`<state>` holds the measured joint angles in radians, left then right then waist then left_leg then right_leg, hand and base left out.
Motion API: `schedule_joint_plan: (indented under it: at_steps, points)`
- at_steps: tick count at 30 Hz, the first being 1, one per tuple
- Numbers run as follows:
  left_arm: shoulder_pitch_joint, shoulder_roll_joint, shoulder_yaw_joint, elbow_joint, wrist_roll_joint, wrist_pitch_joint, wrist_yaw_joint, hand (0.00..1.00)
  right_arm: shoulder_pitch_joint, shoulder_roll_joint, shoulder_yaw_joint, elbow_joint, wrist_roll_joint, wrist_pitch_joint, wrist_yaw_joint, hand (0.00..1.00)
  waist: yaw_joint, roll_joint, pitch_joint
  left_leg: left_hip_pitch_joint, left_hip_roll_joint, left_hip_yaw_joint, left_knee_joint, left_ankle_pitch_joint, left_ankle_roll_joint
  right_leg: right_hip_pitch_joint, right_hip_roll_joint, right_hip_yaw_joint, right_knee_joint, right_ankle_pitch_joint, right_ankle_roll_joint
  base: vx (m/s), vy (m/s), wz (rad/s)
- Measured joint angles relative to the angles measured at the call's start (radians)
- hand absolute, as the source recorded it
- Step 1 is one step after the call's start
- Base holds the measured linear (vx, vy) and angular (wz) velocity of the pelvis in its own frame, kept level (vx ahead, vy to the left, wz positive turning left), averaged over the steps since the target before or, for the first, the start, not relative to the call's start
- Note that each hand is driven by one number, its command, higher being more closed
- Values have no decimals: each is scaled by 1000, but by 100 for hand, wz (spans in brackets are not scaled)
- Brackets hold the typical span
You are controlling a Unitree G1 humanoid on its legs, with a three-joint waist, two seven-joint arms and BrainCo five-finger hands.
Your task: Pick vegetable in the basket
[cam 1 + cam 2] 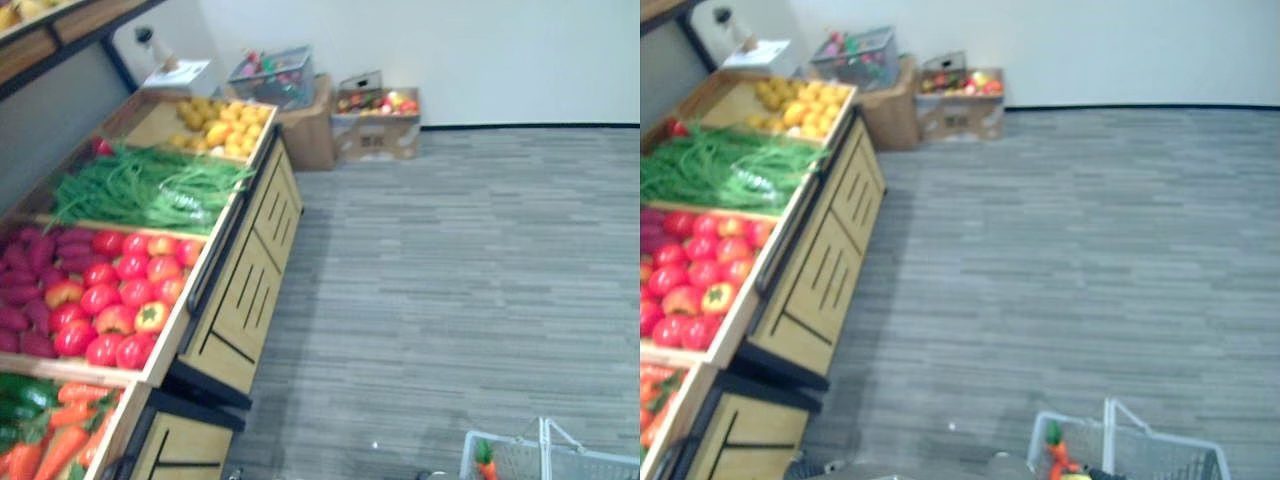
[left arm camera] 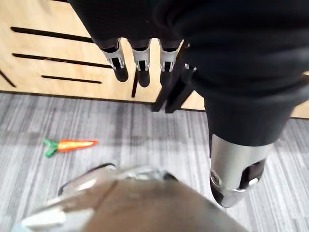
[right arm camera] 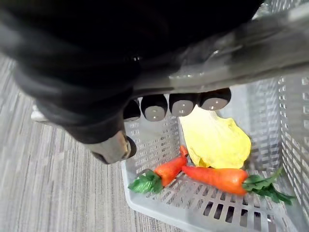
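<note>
One orange carrot [image 2: 72, 144] on the floor [image 2: 159, 130] could trip us. Left robot hand [image 2: 143, 60] slack; right robot hand [image 3: 154, 107] grips grey plastic basket [image 3: 159, 140].

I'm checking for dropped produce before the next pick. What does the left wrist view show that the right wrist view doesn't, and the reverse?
Left wrist view, not the right: the left hand with fingers hanging straight and empty, a loose carrot lying on the floor, and the wooden cabinet front behind it. Right wrist view, not the left: the right hand with fingers curled round the basket handle, and the basket holding two carrots and a yellow leafy vegetable. Shared: that grey striped floor.
</note>
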<state>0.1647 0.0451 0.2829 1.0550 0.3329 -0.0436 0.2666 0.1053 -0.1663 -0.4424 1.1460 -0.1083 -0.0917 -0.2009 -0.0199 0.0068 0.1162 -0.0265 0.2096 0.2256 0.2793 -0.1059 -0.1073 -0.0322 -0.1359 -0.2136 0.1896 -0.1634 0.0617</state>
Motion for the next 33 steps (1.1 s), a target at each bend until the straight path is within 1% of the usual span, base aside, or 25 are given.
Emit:
schedule_joint_plan:
  at_steps: [1,2,3,4,5,6,7,8,9,11,13,14,15,17,18,19,20,21,23,25,28,29,30,31,33]
  points:
    - [1,1,1,1,0,0,3,0,-2,0,0,-1,0,-9,0,100,-3,2,1,-5,-14,-59,-47,-3,-6,-3,14,21,-7,4,7,-37,208,-62]
    - [3,4,10,0,0,-1,2,0,4,6,-1,-1,0,-10,0,100,-2,-2,0,12,-19,-97,-77,-26,-33,-4,22,42,-26,15,27,6,259,-55]
    - [3,5,13,0,0,-1,2,0,4,6,-2,-2,1,-11,1,100,-3,-1,0,21,-29,-120,-115,-43,-34,-9,25,55,-55,33,43,44,227,-36]
    - [0,4,14,0,0,-1,2,0,3,5,-3,-3,1,-13,1,100,-4,0,-1,21,-32,-126,-132,-56,-29,-19,24,61,-75,50,53,53,261,-26]
    - [-9,7,13,0,0,-1,2,0,-11,11,-10,-3,1,-13,0,100,-2,-6,3,3,-55,-119,-144,-61,-19,-32,7,76,-116,89,64,44,254,-32]
    - [-12,19,8,1,1,0,3,0,-24,12,-11,-3,1,-13,1,100,0,-21,14,-10,-78,-95,-140,-63,-13,-36,-5,94,-147,130,79,43,247,-36]
    - [-10,29,3,3,1,0,2,0,-26,12,-11,-3,1,-13,0,100,2,-25,20,-11,-88,-87,-137,-65,-9,-34,-13,105,-163,146,85,41,222,-39]
    - [-5,34,-6,10,3,0,2,0,-32,8,-11,-6,0,-14,-1,100,3,-28,19,-10,-111,-71,-132,-74,5,-34,-33,120,-181,160,99,42,209,-32]
    - [-5,34,-11,10,3,0,2,0,-39,5,-10,-11,0,-14,-7,100,2,-26,19,-10,-128,-64,-124,-81,17,-34,-47,134,-188,165,106,43,200,-29]
    - [-8,37,-23,10,3,-2,2,0,-48,3,-5,-11,-2,-13,-8,100,4,-25,19,-10,-147,-42,-104,-101,39,-41,-61,158,-186,168,112,39,157,-35]
    - [-10,36,-24,12,3,-2,2,0,-50,2,9,-11,-5,-13,-7,100,14,-23,20,-13,-148,-35,-70,-140,50,-55,-60,178,-166,167,112,39,118,-44]
    - [-11,36,-33,17,3,-1,0,0,-50,0,17,-12,-10,-13,-6,100,19,-21,21,-19,-143,-24,-42,-164,56,-79,-57,186,-122,158,99,30,94,-40]
    - [-14,38,-44,18,5,-1,-1,0,-54,-3,17,-14,-11,-13,-5,100,21,-15,26,-20,-136,-18,-16,-186,64,-112,-53,189,-44,148,87,5,115,-34]
    - [-15,40,-56,18,15,-1,-3,0,-48,-1,16,-33,-11,-14,-5,100,19,-9,42,0,-136,-16,2,-201,76,-170,-59,189,136,125,50,-33,107,-7]
    - [-13,44,-68,17,25,-1,-4,0,-41,3,16,-39,-11,-14,-5,100,20,-14,44,21,-145,-18,1,-202,79,-192,-70,195,219,118,40,-17,92,13]
    - [-12,46,-83,18,31,0,-5,0,-31,8,16,-39,-11,-14,-4,100,18,-18,46,44,-149,-21,-4,-204,83,-205,-79,201,271,113,38,35,97,14]
    - [-5,50,-88,18,37,0,-7,0,-21,14,16,-39,-9,-14,-7,100,18,-20,40,60,-154,-21,-13,-205,86,-207,-83,202,287,103,34,41,48,9]
    - [-1,50,-88,18,37,0,-7,0,-20,17,17,-38,-10,-13,-6,100,19,-22,33,64,-154,-21,-16,-205,86,-205,-84,200,279,103,34,100,53,-5]
    - [-1,52,-88,20,36,0,-8,0,-27,28,19,-38,-10,-14,-6,100,20,-24,25,44,-148,-22,-16,-204,84,-189,-76,177,198,103,34,91,6,-13]
    - [-10,62,-87,20,36,1,-8,0,-37,30,20,-32,-11,-13,-5,100,20,-28,21,27,-147,-41,-21,-196,74,-153,-73,132,108,107,39,46,-78,-8]
    - [-15,51,-78,20,36,1,-7,0,-18,29,17,-30,-10,-8,-8,100,6,-15,18,34,-142,-82,-44,-157,52,-103,-70,89,37,107,39,52,-124,20]
    - [-14,44,-71,20,37,1,-6,0,-10,29,16,-30,-8,-6,-8,100,-2,-6,13,37,-133,-103,-45,-150,46,-78,-62,71,14,109,41,51,-130,29]
    - [-12,35,-58,20,37,2,-4,0,4,30,14,-29,-8,-6,-9,100,-3,1,4,40,-119,-103,-43,-150,45,-60,-49,55,-3,110,44,48,-128,24]
    - [-12,33,-51,20,36,3,-3,0,16,34,14,-27,-3,-5,-9,100,-1,2,1,36,-106,-105,-24,-147,38,-44,-36,48,-19,110,44,19,-120,11]
    - [-12,33,-39,19,36,4,2,0,19,47,14,-26,0,-6,-8,100,0,-3,1,-26,-87,-110,108,-138,22,-22,-21,38,-46,109,42,-15,-131,3]
